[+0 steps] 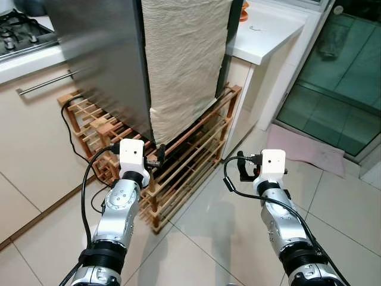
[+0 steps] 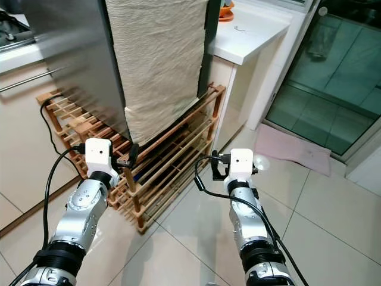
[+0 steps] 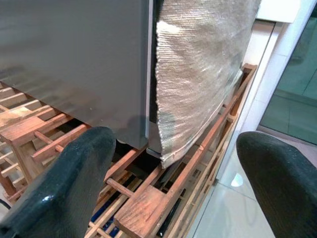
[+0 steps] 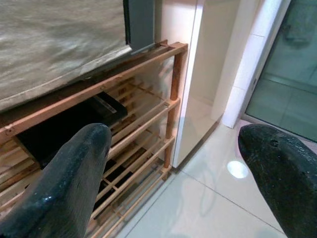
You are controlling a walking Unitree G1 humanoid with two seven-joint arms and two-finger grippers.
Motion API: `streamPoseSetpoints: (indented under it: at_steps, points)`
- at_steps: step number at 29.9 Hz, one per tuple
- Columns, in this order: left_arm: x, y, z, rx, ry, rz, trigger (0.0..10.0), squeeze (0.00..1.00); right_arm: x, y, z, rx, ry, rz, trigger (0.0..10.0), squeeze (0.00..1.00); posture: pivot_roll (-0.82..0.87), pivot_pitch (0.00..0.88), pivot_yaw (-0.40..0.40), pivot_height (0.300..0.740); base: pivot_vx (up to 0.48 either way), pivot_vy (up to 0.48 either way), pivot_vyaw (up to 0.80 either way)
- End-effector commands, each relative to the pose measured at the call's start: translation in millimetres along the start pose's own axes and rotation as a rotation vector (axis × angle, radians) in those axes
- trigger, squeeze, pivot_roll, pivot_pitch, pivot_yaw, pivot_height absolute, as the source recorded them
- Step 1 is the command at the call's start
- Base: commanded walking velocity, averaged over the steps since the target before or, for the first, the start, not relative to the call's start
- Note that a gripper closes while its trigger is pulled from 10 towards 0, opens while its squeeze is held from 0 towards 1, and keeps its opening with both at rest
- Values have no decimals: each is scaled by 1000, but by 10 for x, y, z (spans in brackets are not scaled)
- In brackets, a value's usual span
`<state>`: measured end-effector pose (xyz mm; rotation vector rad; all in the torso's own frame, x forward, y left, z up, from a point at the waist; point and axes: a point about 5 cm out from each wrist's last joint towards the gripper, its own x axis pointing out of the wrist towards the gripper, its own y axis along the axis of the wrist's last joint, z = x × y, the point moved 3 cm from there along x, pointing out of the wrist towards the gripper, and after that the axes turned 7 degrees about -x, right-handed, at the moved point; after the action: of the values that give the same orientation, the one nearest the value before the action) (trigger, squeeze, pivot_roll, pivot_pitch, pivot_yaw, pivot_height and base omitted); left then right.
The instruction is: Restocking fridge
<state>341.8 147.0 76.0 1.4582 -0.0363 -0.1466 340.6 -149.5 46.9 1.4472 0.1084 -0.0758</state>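
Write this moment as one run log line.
left gripper: open, empty | right gripper: open, empty | fridge: shut, cloth over door, on wooden rack

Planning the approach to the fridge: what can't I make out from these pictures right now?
- Fridge door front: hidden by the draped beige cloth, head views.
- Fridge top: cut off by the upper edge.
- Dark items on the wooden rack: in shadow, right wrist view.
- Orange thing on the white counter: cut off at the top.
- Left claw tips: hard to see against the rack behind them, head views.
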Motion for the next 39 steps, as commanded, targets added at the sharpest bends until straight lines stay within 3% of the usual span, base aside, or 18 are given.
streamPoseSetpoints:
  at_steps: [1,9,12,15,19,28,36,39]
  points:
    - [-5,-28,25,0,-3,-4,10000,0,6,-3,75,-14,-16,1,10000,0,7,0,-72,740,0,0,0]
    - [-76,-64,-4,16,-4,10,10000,0,-39,-30,173,-19,-44,9,10000,0,-15,0,-71,740,0,0,759]
    - [-263,-94,-104,44,-19,40,10000,0,-190,1,296,-60,-62,89,10000,0,-23,0,-69,740,0,0,788]
    - [-333,-115,-127,70,-25,43,10000,0,-271,-77,317,-81,-46,81,10000,0,-27,0,-67,740,0,0,788]
    - [-270,-74,-42,47,-19,49,10000,0,-317,-244,293,-76,-48,15,10000,0,-28,0,-63,740,0,0,788]
    - [-201,-50,-32,27,8,30,10000,0,-233,-123,164,-65,-19,43,10000,0,-36,0,-51,740,0,0,788]
    - [-205,-44,14,39,6,34,10000,0,-210,-130,182,-68,-19,35,10000,0,-33,0,-51,740,0,0,786]
    - [-210,-38,1,58,10,35,10000,0,-214,-147,183,-30,-26,24,10000,0,-33,0,-53,740,0,0,781]
